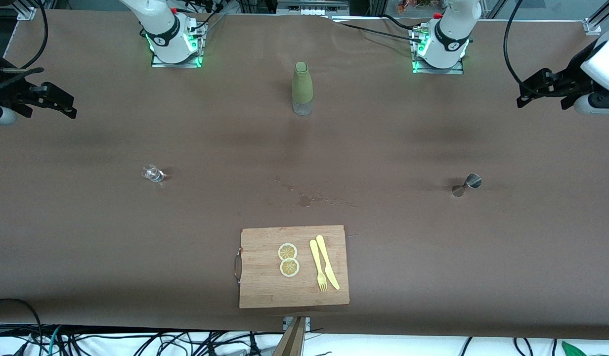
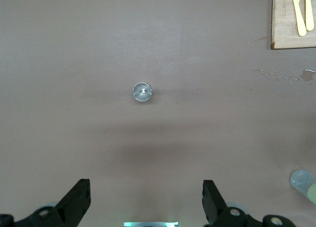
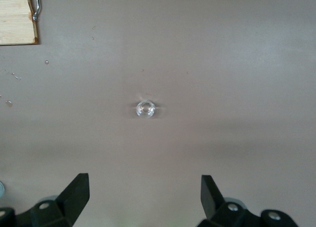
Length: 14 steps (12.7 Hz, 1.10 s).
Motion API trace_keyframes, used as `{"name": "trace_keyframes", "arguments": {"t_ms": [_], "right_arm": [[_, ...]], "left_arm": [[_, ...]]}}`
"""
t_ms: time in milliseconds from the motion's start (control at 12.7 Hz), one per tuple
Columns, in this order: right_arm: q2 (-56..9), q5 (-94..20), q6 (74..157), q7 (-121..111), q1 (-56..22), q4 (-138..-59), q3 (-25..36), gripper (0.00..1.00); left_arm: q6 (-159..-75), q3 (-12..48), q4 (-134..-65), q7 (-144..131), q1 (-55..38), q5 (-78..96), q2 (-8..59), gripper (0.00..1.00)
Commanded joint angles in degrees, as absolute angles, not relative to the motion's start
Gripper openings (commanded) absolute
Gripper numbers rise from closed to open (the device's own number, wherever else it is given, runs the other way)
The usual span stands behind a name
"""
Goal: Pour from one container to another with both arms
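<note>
A small clear glass [image 1: 152,173] stands on the brown table toward the right arm's end, and shows from straight above in the right wrist view [image 3: 146,108]. A metal jigger [image 1: 466,184] stands toward the left arm's end and also shows from above [image 2: 142,92]. My right gripper [image 1: 62,101] hangs high over its end of the table, open and empty [image 3: 144,195]. My left gripper [image 1: 529,96] hangs high over the other end, also open and empty [image 2: 146,197]. Each gripper is well above and apart from its container.
A green sleeved bottle [image 1: 302,89] stands midway between the arm bases. A wooden cutting board [image 1: 265,287] nearest the front camera carries two lemon slices [image 1: 288,259], a yellow knife [image 1: 328,261] and a fork [image 1: 318,266]. Small wet spots [image 1: 304,200] lie between board and bottle.
</note>
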<state>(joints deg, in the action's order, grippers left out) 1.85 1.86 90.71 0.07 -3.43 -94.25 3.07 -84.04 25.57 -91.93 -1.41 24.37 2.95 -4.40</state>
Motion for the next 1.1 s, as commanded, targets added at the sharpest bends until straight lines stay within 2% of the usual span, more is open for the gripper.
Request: {"name": "trace_keyframes", "arguments": {"t_ms": [0, 1024], "right_arm": [[1.8, 1.1, 90.8, 0.8, -3.6, -93.6, 3.3, 1.00], [1.8, 1.2, 90.7, -0.1, -3.6, -93.6, 3.0, 1.00]], "left_arm": [[-82.4, 25.8, -92.2, 0.4, 24.7, 1.9, -6.2, 1.00], [-82.9, 25.2, -92.4, 3.5, 26.6, 2.5, -5.5, 1.00]]}}
